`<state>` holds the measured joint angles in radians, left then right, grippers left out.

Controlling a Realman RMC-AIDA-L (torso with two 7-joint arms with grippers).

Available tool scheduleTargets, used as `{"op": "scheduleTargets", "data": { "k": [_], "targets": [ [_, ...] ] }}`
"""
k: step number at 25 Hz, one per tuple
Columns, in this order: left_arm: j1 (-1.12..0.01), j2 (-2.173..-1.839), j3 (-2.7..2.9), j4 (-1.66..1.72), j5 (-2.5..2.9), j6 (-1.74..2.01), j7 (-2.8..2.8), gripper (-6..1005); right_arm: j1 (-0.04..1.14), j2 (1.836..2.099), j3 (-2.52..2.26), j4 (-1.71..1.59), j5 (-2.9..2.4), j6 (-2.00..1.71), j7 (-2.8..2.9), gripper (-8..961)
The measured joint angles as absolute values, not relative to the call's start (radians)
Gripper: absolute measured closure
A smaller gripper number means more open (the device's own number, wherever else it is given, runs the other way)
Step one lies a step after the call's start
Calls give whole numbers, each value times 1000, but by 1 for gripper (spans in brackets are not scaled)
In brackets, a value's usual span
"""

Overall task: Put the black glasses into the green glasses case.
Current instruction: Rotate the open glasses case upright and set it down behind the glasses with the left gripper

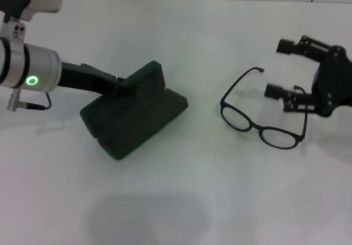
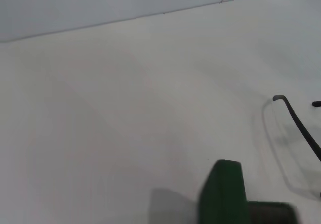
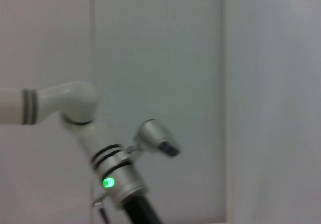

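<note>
The green glasses case point(image 1: 144, 118) lies open left of the table's middle, its lid point(image 1: 149, 76) raised toward the back. My left gripper point(image 1: 122, 85) reaches in from the left and is closing on the lid's edge. The lid's corner also shows in the left wrist view point(image 2: 223, 191). The black glasses point(image 1: 237, 117) lie unfolded on the table to the right of the case, temples pointing back. One temple tip shows in the left wrist view point(image 2: 296, 118). My right gripper point(image 1: 279, 68) is open high above the glasses.
The white table point(image 1: 181, 201) runs to a pale wall at the back. The right wrist view shows only my left arm point(image 3: 115, 179) and the wall.
</note>
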<state>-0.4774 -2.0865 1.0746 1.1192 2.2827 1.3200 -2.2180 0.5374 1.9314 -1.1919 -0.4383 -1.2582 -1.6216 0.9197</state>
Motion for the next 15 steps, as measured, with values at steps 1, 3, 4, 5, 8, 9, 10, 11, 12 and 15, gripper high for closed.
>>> {"op": "scheduleTargets", "data": {
  "k": [1, 3, 4, 5, 8, 9, 10, 11, 12, 15],
  "targets": [
    [-479, -2086, 1075, 1120, 2284, 1315, -2215, 613, 538, 1932, -1192, -446, -1278, -1634, 916, 80],
    [-482, -2086, 1075, 1121, 2286, 1306, -2205, 706, 539, 1936, -1192, -470, -1324, -1659, 911, 80],
    [-484, -2085, 1075, 1121, 2285, 1301, -2193, 753, 539, 1940, -1192, -486, -1361, -1673, 910, 81],
    [-486, -2084, 1075, 1122, 2285, 1296, -2180, 767, 539, 1944, -1192, -498, -1392, -1683, 910, 81],
    [-498, -2083, 1075, 1124, 2281, 1271, -2116, 794, 546, 1957, -1192, -522, -1477, -1717, 910, 81],
    [-506, -2083, 1075, 1124, 2281, 1261, -2088, 793, 551, 1964, -1192, -527, -1500, -1727, 910, 81],
    [-517, -2081, 1075, 1123, 2280, 1251, -2057, 791, 555, 1970, -1192, -529, -1518, -1735, 910, 81],
    [-527, -2080, 1076, 1121, 2280, 1245, -2028, 790, 560, 1977, -1192, -530, -1535, -1742, 910, 81],
    [-541, -2079, 1077, 1118, 2280, 1238, -1971, 789, 563, 1985, -1193, -530, -1549, -1743, 910, 81],
    [-570, -2084, 1090, 1103, 2281, 1227, -1747, 785, 568, 2006, -1193, -529, -1578, -1739, 907, 81]
  ]
}}
